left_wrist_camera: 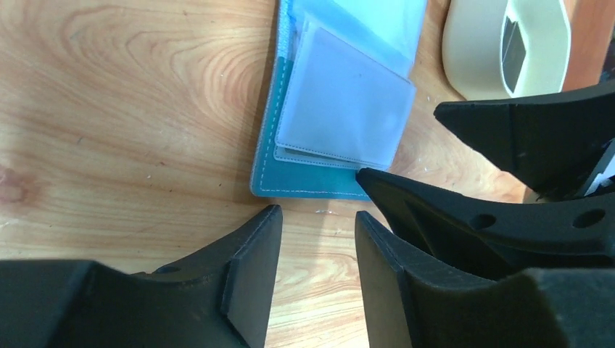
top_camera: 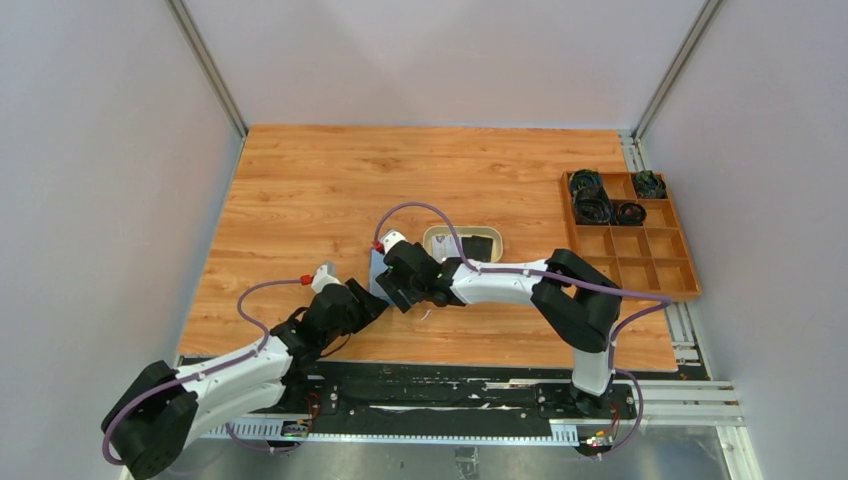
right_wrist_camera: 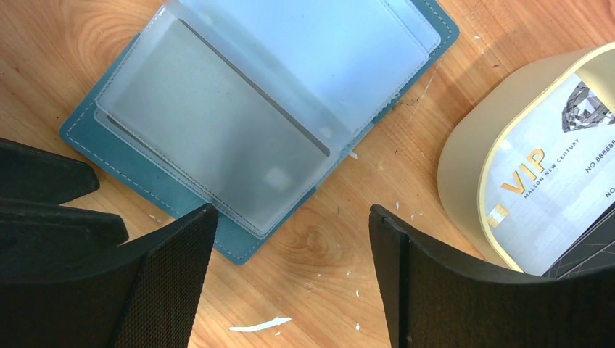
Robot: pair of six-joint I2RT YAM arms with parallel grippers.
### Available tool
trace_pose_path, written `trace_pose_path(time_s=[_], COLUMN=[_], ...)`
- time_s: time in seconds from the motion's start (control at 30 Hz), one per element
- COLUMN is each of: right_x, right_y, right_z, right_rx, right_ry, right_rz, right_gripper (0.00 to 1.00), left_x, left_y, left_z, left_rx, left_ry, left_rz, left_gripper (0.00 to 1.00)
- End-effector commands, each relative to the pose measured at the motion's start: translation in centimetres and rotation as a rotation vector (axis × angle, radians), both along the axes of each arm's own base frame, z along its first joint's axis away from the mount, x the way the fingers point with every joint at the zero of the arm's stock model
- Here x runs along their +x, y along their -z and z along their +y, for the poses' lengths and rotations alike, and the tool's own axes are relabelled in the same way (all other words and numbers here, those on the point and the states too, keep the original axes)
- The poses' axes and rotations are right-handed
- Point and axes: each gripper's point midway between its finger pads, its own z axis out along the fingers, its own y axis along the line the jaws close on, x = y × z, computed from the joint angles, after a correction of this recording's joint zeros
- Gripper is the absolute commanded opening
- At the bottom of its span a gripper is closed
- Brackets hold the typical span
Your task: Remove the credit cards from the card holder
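The teal-blue card holder (right_wrist_camera: 149, 185) lies open on the wood, its clear sleeves (left_wrist_camera: 348, 101) fanned out. One sleeve holds a whitish-grey credit card (right_wrist_camera: 217, 123). My right gripper (right_wrist_camera: 290, 217) hovers open at the holder's near corner, with that corner between its fingers. My left gripper (left_wrist_camera: 315, 217) is open too, its tips just short of the holder's stitched bottom edge (left_wrist_camera: 312, 185) and nothing between them. In the top view both grippers (top_camera: 375, 300) (top_camera: 395, 288) meet over the holder (top_camera: 377, 262) and hide most of it.
A beige oval tray (right_wrist_camera: 464, 167) stands right of the holder, holding a white VIP card (right_wrist_camera: 558, 167) and a black card (right_wrist_camera: 587, 254). A wooden compartment box (top_camera: 630, 240) with dark coiled items sits far right. Small white flecks (right_wrist_camera: 261, 324) lie on the table.
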Motion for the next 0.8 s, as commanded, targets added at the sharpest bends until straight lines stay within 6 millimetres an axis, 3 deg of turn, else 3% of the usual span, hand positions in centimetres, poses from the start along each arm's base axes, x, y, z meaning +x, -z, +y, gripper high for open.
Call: trace_pose_path(time_s=[0.0,0.27,0.37,0.63,0.77], right_x=[-2.1,-2.3,-2.4,-2.5,-2.8], right_y=[3.4,3.5,3.6,3.8,3.9], right_z=[-3.3,-3.4,-3.5,-3.6,-3.4], right_rx=[-0.123,-0.117,-0.117,-0.114,-0.104], right_ry=[-0.007,-0.005,-0.004,0.0,-0.006], right_rz=[0.093,0.097,0.1,0.105,0.117], right_gripper=[0.8,0.8,0.8,0.8,0.8], left_x=[-0.7,-0.7,-1.2,-1.1,-0.3], left_y=[2.2,3.1,4.5,5.4,4.9], left_z=[2.2,3.0,3.9,4.3,4.7], left_rx=[0.025,-0.024,-0.009,-0.019,-0.034], left_ry=[-0.096,-0.188,-0.219,-0.274,-0.317], left_rz=[0.035,0.049,0.068,0.091,0.06], left_gripper=[0.53,0.52,0.52,0.51,0.51])
